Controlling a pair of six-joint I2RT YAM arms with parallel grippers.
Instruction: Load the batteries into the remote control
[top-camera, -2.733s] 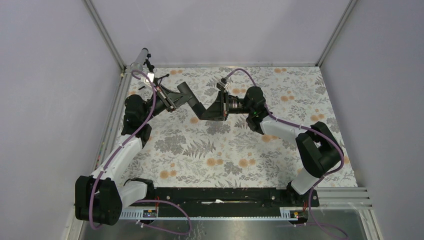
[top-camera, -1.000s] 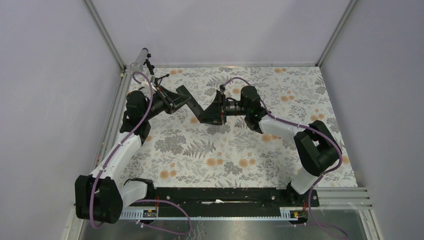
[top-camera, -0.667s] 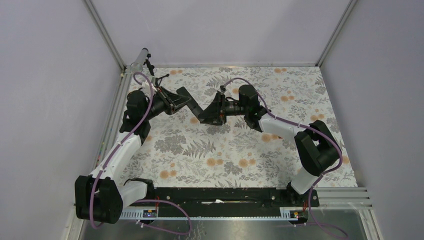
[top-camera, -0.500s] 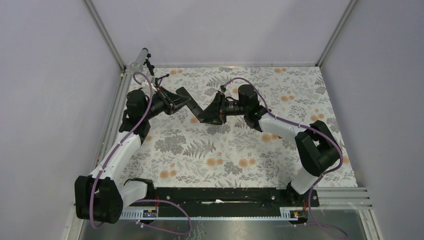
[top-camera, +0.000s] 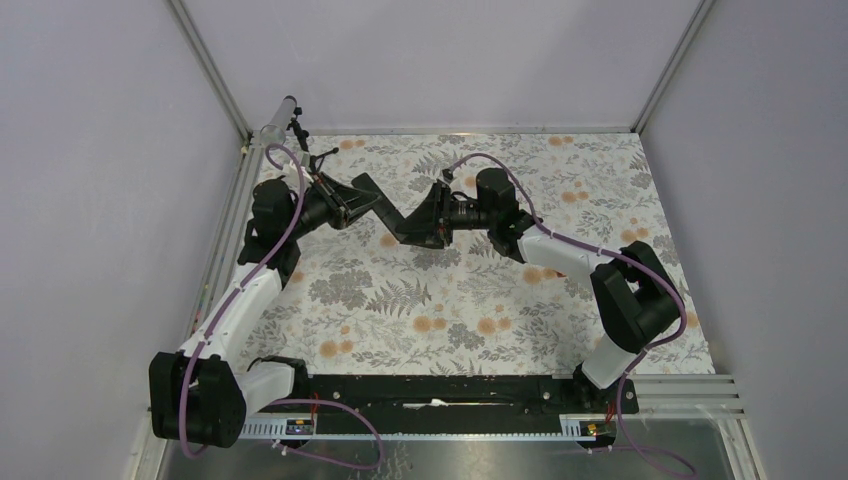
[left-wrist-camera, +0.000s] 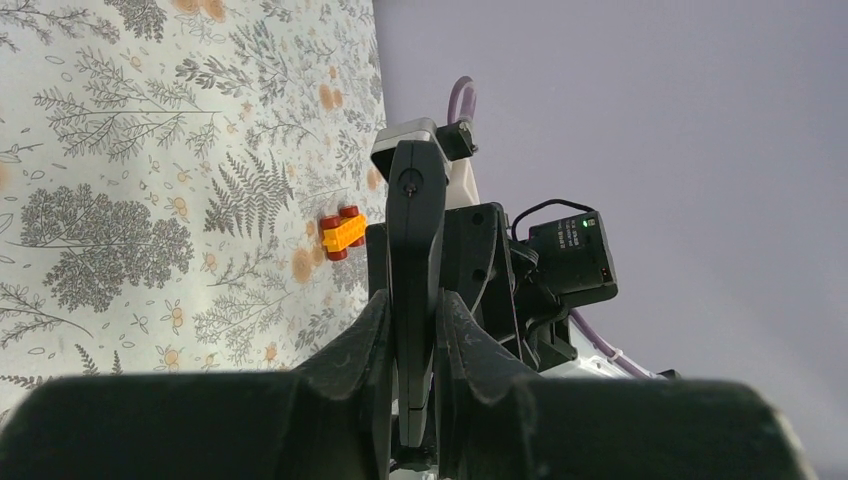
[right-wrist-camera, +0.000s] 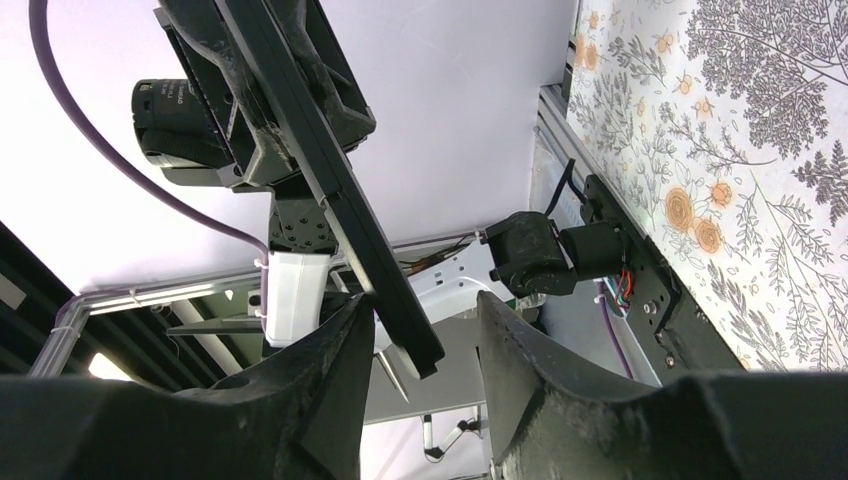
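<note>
The remote control (top-camera: 388, 213) is a slim black bar held in the air between both arms at the back middle of the table. My left gripper (top-camera: 360, 203) is shut on one end of it; in the left wrist view the bar (left-wrist-camera: 415, 230) stands edge-on between the fingers (left-wrist-camera: 366, 335). My right gripper (top-camera: 415, 228) is open around the bar's other end. In the right wrist view that end (right-wrist-camera: 400, 320) lies between the jaws, close to the left finger (right-wrist-camera: 335, 370), with a gap to the right finger. The batteries and the cover are out of view.
A yellow toy brick car with red wheels (left-wrist-camera: 341, 232) sits on the floral mat (top-camera: 450, 310) beyond the remote. A grey tube (top-camera: 278, 120) and a small black stand (top-camera: 299, 131) are at the back left corner. Metal frame posts border the mat.
My right gripper has moved slightly down and opened around the remote's free end. My left gripper has kept hold of the remote and has tilted it a little.
</note>
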